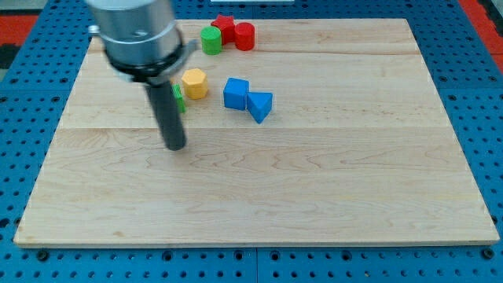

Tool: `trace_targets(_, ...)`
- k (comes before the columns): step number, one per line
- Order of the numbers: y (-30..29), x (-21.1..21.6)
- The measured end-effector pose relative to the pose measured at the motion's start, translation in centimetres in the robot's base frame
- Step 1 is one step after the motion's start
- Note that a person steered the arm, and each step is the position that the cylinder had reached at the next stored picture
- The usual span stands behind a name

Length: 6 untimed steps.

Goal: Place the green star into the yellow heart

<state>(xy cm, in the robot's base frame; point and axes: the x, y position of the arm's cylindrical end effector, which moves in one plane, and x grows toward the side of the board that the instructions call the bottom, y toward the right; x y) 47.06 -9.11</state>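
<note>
A green block (180,99) shows only as a sliver behind my rod, so I cannot make out its shape. A yellow block (194,82) with a faceted outline lies just to its upper right, touching or nearly touching it. My tip (174,147) is over the board below the green block, toward the view's bottom, a short gap away from it. The rod covers the green block's left side.
A blue cube (235,93) and a blue triangular block (260,106) sit side by side right of the yellow block. A green cylinder (211,39), a red star (225,26) and a red cylinder (244,36) cluster near the wooden board's (330,181) top edge.
</note>
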Motion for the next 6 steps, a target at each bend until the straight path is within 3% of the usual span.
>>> trace_targets(2, 0.8, -5.7)
trace_targets(4, -9.6, -8.8)
trace_targets(6, -8.6, -11.3)
